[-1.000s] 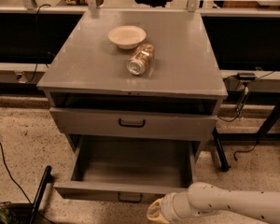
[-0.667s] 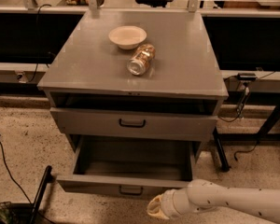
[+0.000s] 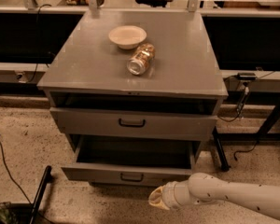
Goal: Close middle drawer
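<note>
1. We see the gripper [image 3: 157, 199], a cream-coloured tip on a white, dark-speckled robot arm [image 3: 233, 199], low at the bottom of the view; the arm comes in from the lower right.
2. We cannot tell how far the gripper is open, and nothing shows in its grasp.
3. Just up and to the left of the gripper is the wide grey metal middle drawer [image 3: 93, 173]. It stands well out from the cabinet, its bare interior showing. Its low front panel carries a small dark centre pull [image 3: 131, 177].
4. The gripper sits close under the right end of that front panel; we cannot tell whether they touch.
5. Farther up from the gripper, the taller-fronted grey drawer [image 3: 177, 125] stands slightly open, with a dark gap above it.
6. Well beyond the gripper, on the flat grey desk [image 3: 79, 66], a round cream bowl [image 3: 127, 36] stands upright. Just beside it, a gold-brown cylindrical can [image 3: 141, 59] lies on its side, silver end towards us.
</note>
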You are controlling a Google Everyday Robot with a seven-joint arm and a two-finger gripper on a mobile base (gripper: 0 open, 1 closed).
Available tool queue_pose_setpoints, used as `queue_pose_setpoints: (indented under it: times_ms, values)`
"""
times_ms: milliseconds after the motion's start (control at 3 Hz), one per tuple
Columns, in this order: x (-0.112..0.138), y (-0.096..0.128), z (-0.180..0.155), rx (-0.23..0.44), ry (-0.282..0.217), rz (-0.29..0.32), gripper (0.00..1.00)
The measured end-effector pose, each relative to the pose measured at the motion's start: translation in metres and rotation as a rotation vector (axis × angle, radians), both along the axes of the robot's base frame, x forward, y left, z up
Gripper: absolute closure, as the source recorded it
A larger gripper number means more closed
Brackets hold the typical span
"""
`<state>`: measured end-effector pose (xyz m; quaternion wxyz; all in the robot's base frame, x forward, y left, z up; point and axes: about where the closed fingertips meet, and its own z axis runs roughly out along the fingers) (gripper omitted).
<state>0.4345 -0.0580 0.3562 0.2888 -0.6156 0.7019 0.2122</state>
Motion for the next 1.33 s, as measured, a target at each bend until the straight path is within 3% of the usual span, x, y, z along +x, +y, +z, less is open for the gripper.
queue_pose_setpoints:
  times_ms: [1333]
  values:
    - [0.122,-0.028,0.033,-0.038,-0.179,-0.076,1.00]
